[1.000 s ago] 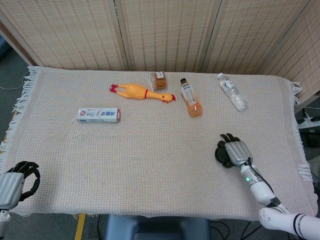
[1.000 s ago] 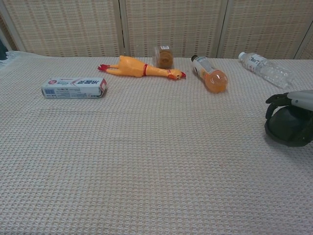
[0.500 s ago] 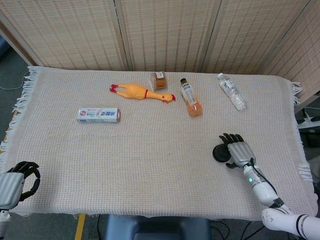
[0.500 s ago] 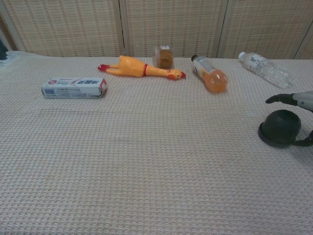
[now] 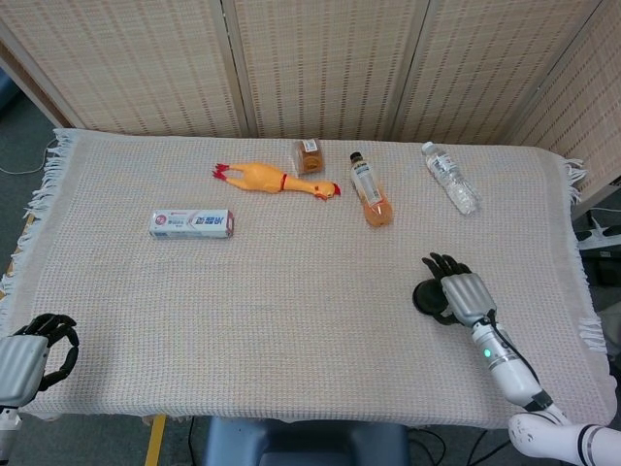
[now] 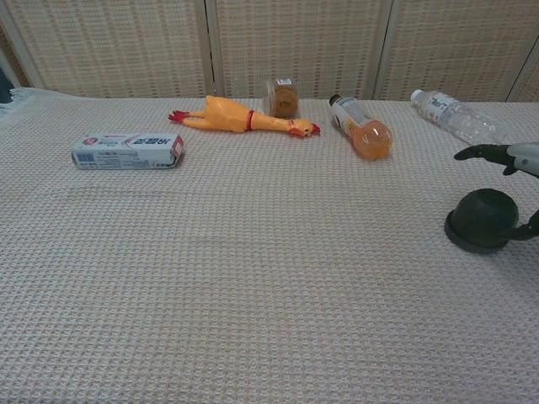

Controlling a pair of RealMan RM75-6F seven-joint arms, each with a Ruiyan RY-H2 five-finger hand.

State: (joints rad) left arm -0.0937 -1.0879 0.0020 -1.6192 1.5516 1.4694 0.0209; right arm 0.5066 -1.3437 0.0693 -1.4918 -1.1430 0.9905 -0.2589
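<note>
Chest view: right hand (image 6: 515, 160) now lifted off dark dome (image 6: 482, 220), fingers spread, released.

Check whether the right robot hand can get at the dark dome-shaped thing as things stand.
Probably yes: the right robot hand hovers open right beside the dark dome, fingers spread above it, with only bare cloth around.

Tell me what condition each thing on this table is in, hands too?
Dark round object: flat on the cloth, not held.
Right hand: fingers spread above it.
Left hand: curled, holding nothing.
Orange drink bottle: lying down, capped.
Water bottle: lying down.
Rubber chicken: on its side.
Toothpaste box: lying flat.
</note>
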